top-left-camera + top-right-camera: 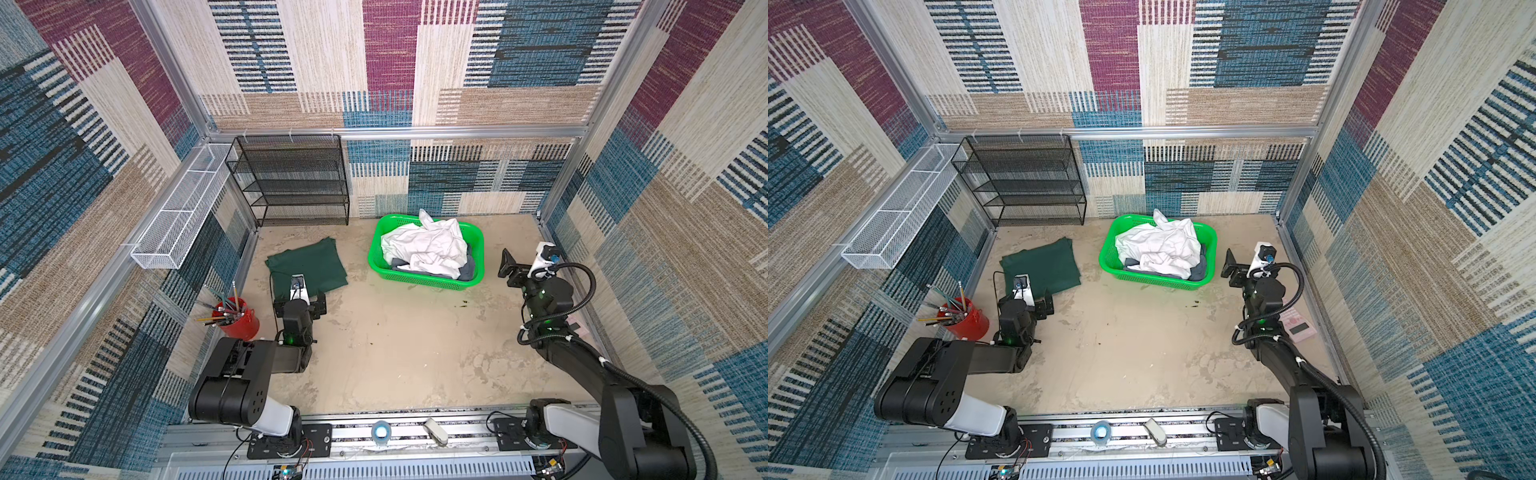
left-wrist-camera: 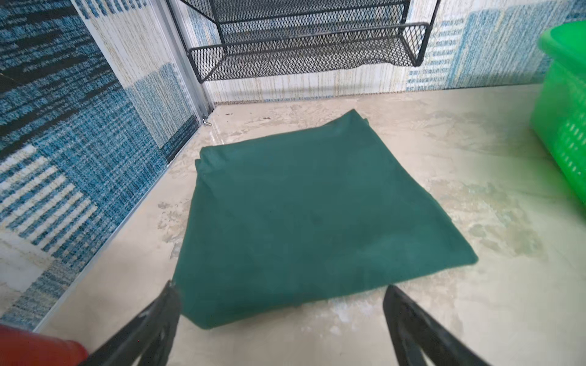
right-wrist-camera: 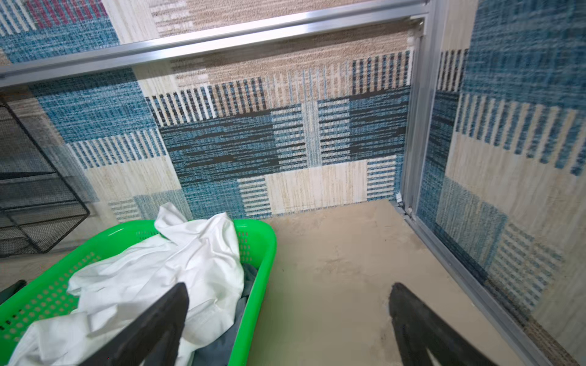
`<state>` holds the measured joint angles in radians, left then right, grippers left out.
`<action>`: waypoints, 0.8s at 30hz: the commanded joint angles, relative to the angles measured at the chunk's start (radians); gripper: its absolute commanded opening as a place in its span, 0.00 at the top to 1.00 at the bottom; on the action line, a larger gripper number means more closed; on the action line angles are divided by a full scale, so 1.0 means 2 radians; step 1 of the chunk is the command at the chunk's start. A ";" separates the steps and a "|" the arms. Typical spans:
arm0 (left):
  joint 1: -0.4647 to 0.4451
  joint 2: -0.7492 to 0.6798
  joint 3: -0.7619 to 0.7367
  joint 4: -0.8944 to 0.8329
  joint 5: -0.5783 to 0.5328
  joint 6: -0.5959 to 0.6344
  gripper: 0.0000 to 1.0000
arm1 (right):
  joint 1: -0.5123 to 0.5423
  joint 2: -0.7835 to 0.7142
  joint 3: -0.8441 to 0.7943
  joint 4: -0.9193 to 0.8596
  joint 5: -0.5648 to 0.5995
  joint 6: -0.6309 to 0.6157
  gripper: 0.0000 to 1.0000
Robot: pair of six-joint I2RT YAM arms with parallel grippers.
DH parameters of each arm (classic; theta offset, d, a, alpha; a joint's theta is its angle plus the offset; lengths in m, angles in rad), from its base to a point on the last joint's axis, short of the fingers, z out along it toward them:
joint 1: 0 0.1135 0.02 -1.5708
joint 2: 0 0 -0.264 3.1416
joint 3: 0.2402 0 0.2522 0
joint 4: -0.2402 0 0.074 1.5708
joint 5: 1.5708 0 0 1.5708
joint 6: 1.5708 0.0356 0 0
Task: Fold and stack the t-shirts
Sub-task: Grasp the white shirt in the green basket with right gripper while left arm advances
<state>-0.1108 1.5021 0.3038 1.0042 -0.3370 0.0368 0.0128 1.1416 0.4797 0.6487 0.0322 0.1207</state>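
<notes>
T-shirts, three — green one (image 1: 309,266), white one (image 1: 424,247), grey one (image 1: 468,269)

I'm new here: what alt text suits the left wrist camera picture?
A folded dark green t-shirt lies flat on the beige table, just ahead of the open left gripper. A black mesh rack and green basket are nearby.

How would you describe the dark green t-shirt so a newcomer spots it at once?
Start at the black mesh rack at the back. Just in front of it lies the dark green t-shirt. It alone is folded flat; the white t-shirt sits crumpled in the green basket.
</notes>
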 commanded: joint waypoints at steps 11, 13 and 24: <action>-0.004 -0.135 0.104 -0.241 0.013 -0.033 0.07 | 0.048 -0.040 0.082 -0.196 -0.039 0.027 0.01; -0.005 -0.171 0.119 -0.240 0.065 -0.112 0.07 | 0.056 -0.037 0.092 -0.205 -0.047 0.023 0.01; -0.043 -0.095 0.414 -0.647 0.428 -0.165 0.00 | 0.164 0.026 0.137 -0.232 -0.068 -0.095 0.23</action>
<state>-0.1806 1.2976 1.1069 -0.0551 0.2928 -0.2661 0.2966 1.1648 0.7284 0.2092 -0.0872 0.0429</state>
